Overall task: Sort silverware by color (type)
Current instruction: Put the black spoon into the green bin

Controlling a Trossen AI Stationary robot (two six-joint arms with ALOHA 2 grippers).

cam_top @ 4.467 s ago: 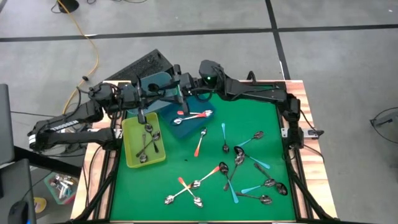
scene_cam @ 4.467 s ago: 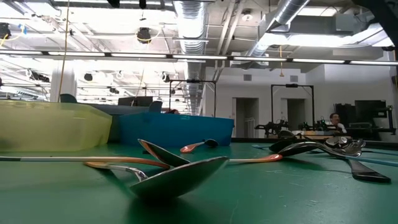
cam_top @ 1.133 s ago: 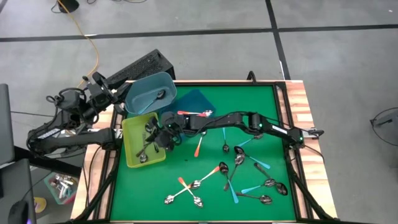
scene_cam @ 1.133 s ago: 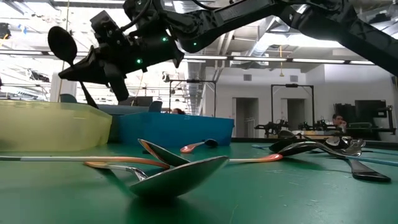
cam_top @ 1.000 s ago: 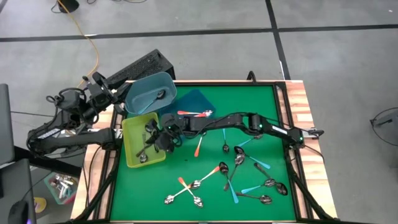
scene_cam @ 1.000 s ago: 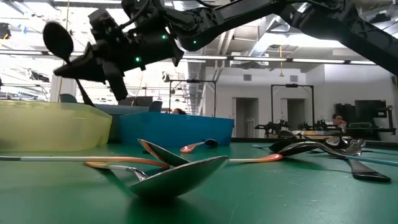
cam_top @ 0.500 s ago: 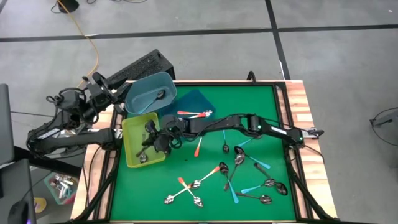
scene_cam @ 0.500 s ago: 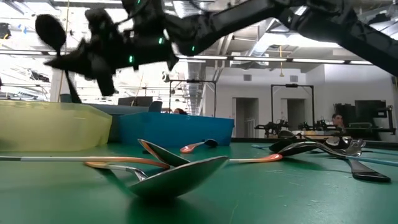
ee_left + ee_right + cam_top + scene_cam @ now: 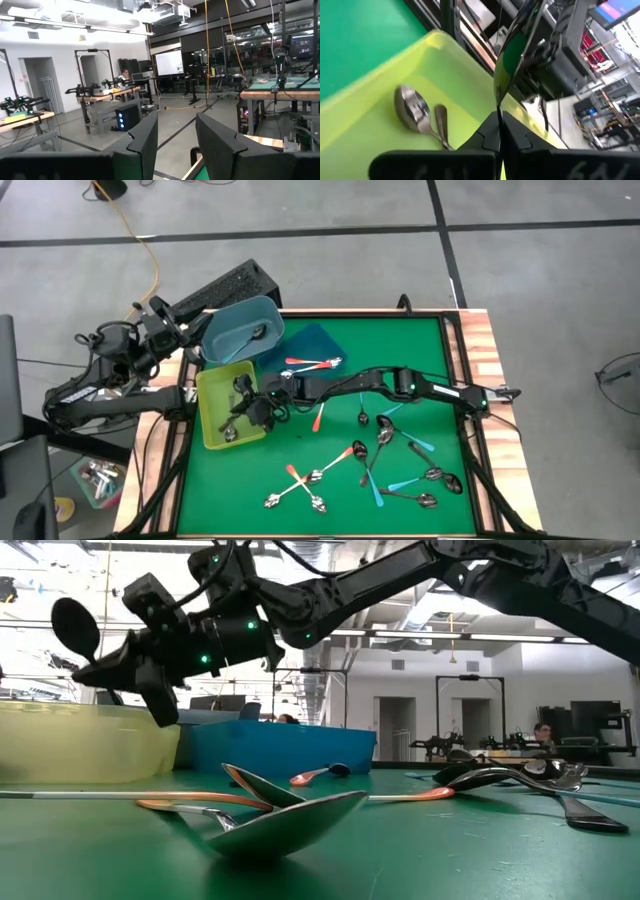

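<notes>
From above, the right gripper [image 9: 250, 406] reaches across the green mat [image 9: 400, 360] and hangs over the yellow tray [image 9: 212, 436], where several plain metal spoons already lie. The left gripper [image 9: 168, 323] waits off the table's far left corner, by the teal bin [image 9: 228, 325].

At table height, the right gripper clamps a dark spoon [image 9: 80, 632], bowl raised, above the tray's wall.

The left wrist camera shows its own fingers [image 9: 145, 145] parted, holding nothing.

The right wrist camera shows the spoon's handle pinched between shut fingers, long axis pointing away from the claw, tray floor directly below, so opening should drop it in.
</notes>
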